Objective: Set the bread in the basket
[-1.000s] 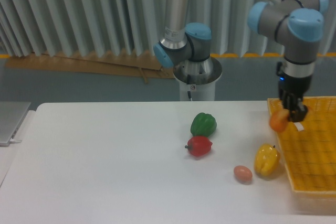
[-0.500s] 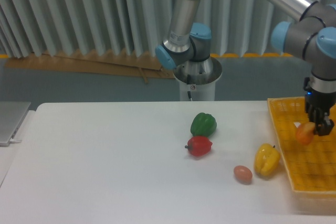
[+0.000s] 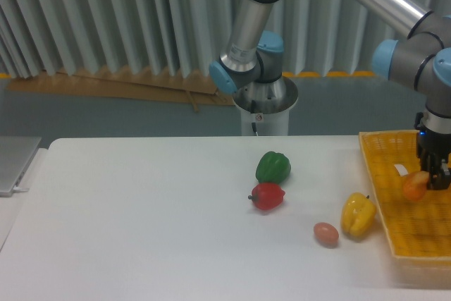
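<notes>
The gripper (image 3: 431,177) grips the bread (image 3: 415,185) over the basket (image 3: 394,209) at far right (white tag just left), its long axis seemingly toward the camera, only one rounded end showing.

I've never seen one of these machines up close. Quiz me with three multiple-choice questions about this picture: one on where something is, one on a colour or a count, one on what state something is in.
1. Where is the pincer?
A. over the basket
B. over the red pepper
C. over the grey tray at the left

2. How many toy peppers lie on the table?
A. one
B. three
C. five

3. What state is the bread in?
A. lying on the table
B. gripped in the pincer
C. lying flat in the basket

Answers:
1 A, it hangs above the yellow weave at the right.
2 B: green pepper, red pepper, yellow pepper; the egg is no pepper.
3 B, its orange end shows between the fingers.
</notes>
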Robot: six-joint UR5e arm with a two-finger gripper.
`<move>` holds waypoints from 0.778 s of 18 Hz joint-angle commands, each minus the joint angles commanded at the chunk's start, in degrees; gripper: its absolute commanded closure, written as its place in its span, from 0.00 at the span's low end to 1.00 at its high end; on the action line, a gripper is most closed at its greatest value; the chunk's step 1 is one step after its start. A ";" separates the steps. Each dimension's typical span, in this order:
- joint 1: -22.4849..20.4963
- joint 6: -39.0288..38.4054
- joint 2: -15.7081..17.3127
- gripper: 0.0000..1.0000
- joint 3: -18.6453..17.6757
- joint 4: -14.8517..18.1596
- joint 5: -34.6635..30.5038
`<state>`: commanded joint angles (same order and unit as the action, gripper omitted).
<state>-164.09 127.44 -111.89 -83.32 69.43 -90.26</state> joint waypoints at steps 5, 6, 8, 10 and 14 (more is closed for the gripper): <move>0.26 -0.26 0.44 0.00 0.17 -0.18 2.29; 0.70 -0.44 0.61 0.00 0.52 -0.18 2.55; 1.49 -0.61 1.49 0.00 0.53 -0.18 2.55; 2.89 -0.88 2.37 0.00 0.61 -0.18 2.64; 7.98 -5.34 5.00 0.00 -0.08 0.53 2.37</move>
<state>-156.11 122.10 -106.88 -83.40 69.96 -87.89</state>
